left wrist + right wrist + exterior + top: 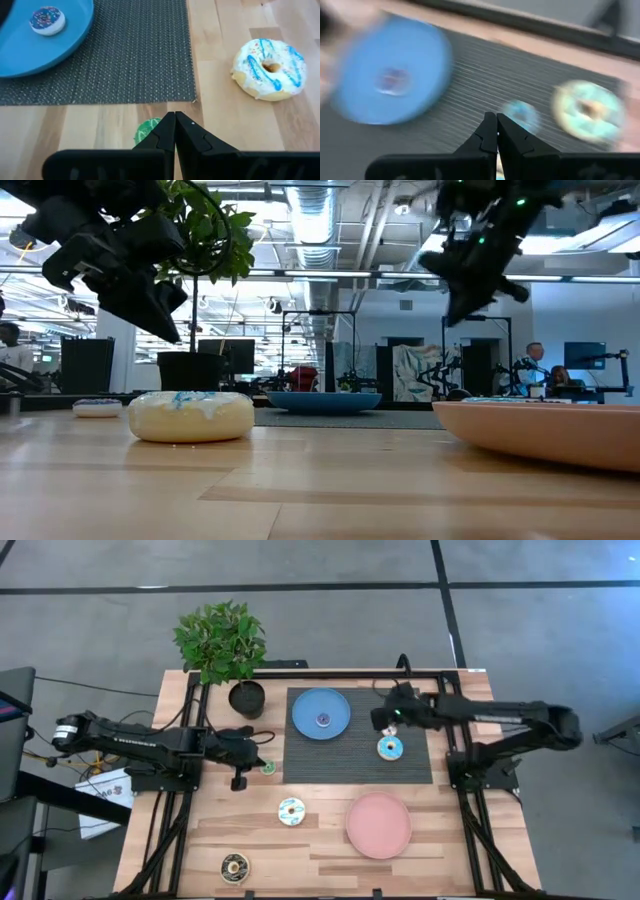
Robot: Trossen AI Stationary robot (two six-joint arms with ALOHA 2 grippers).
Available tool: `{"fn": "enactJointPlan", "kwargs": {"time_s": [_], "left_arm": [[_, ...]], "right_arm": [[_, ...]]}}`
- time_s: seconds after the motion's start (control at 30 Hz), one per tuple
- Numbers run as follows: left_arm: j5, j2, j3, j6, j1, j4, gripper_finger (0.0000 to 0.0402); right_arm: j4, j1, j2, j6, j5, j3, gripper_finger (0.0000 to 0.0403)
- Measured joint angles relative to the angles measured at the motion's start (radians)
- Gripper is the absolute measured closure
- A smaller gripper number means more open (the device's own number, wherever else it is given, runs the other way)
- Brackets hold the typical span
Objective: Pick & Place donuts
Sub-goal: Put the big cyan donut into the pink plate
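Observation:
My left gripper (262, 740) (175, 120) is shut and raised above the table, over a tiny green donut (146, 132) (268, 767) that lies flat on the wood at the mat's edge. My right gripper (381, 721) (496, 122) is shut too, hanging above the mat near a tiny blue donut (520, 113) and the light blue donut (390, 747) (587, 111). A tiny purple donut (322, 720) (46, 20) rests on the blue plate (305, 705). The cream donut (291, 811) (270, 70) and the dark brown donut (235, 865) lie on the bare wood.
A grey woven mat (350, 765) covers the table's far middle. The pink plate (378, 830) sits near the right front, and a potted plant (225, 650) stands at the far left corner. Bare wood shows between the cream donut and the pink plate.

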Motion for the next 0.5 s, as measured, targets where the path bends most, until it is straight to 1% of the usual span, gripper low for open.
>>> {"fn": "enactJointPlan", "kwargs": {"time_s": [0.03,0.13,0.23,0.33,0.43,0.5], "left_arm": [[0.004,0.000,0.000,-0.008,0.000,0.000,0.0401],[0.004,0.000,0.000,-0.036,0.000,-0.004,0.0401],[0.004,0.000,0.000,-0.100,0.000,-0.016,0.0401],[0.004,0.000,0.000,-0.177,0.000,-0.014,0.0401],[0.002,0.000,0.000,-0.206,0.000,-0.013,0.0401],[-0.014,0.000,0.000,-0.232,0.000,-0.012,0.0401]], "right_arm": [[-0.080,-0.026,0.029,0.005,0.000,0.036,0.0403],[-0.231,-0.114,0.099,0.005,0.000,0.120,0.0401],[-0.292,-0.209,0.144,-0.062,-0.041,0.170,0.0388],[-0.288,-0.313,0.166,-0.155,-0.107,0.182,0.0356],[-0.279,-0.430,0.192,-0.230,-0.152,0.182,0.0313],[-0.267,-0.504,0.212,-0.276,-0.203,0.182,0.0282]]}}
